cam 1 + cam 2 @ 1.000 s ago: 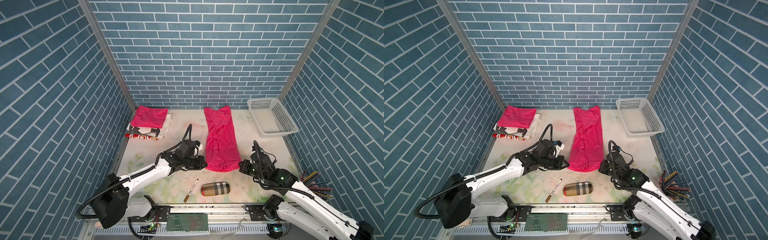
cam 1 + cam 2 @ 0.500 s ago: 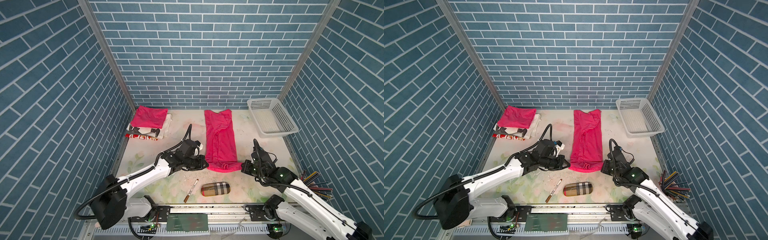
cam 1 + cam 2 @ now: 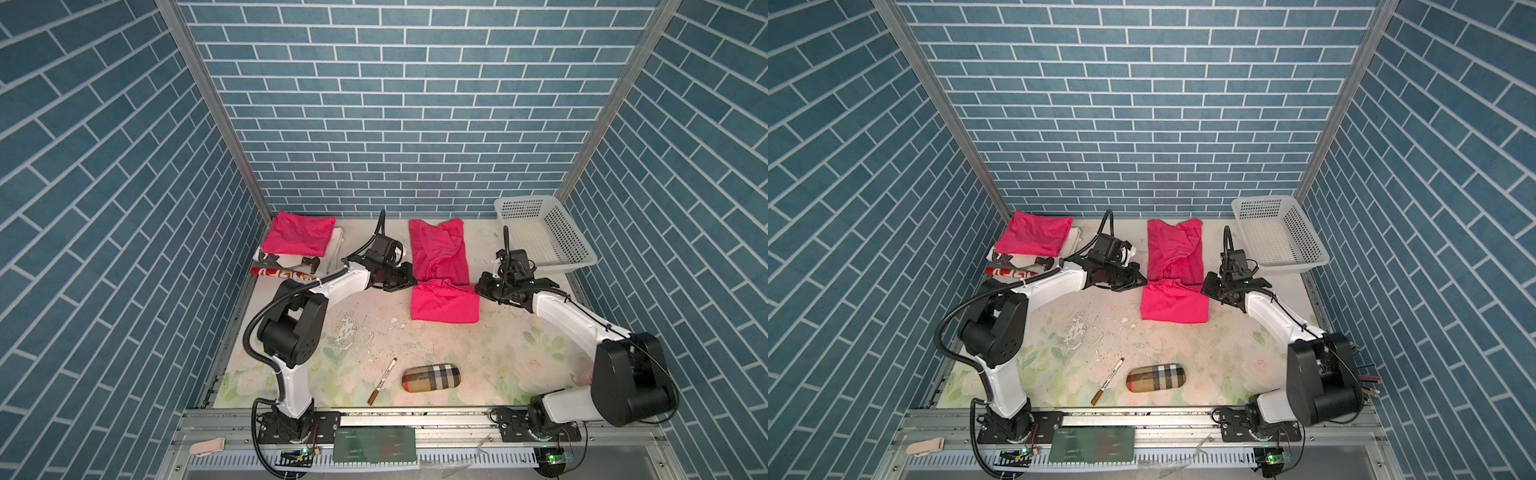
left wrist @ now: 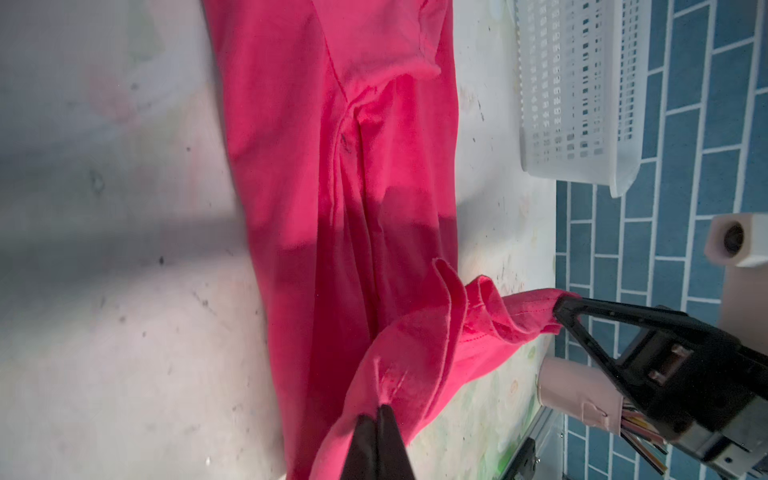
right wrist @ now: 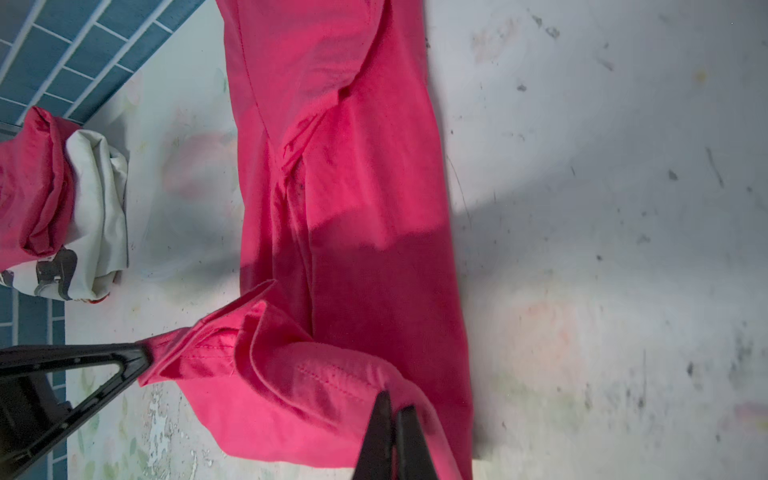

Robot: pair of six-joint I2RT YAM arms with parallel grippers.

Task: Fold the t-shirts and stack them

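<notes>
Long t-shirt point(image 3: 439, 255) lies mid-table point(image 3: 498, 345), running front to back, with its near end doubled over itself. Left gripper point(image 3: 413, 282) touches the fold's left corner, right gripper point(image 3: 478, 286) its right corner. Folded t-shirt point(image 3: 301, 232) sits back left, on a cloth pile point(image 3: 334, 249). Basket point(image 3: 559, 226) back right. Case point(image 3: 430, 377) front centre, marker point(image 3: 382, 380) just left of it.

My left claw point(image 4: 378, 411) pinches one corner of the shirt point(image 4: 332, 166), the right claw point(image 4: 560, 311) another, that edge raised while the rest lies on the counter point(image 4: 124, 332) near the basket point(image 4: 582, 104).
</notes>
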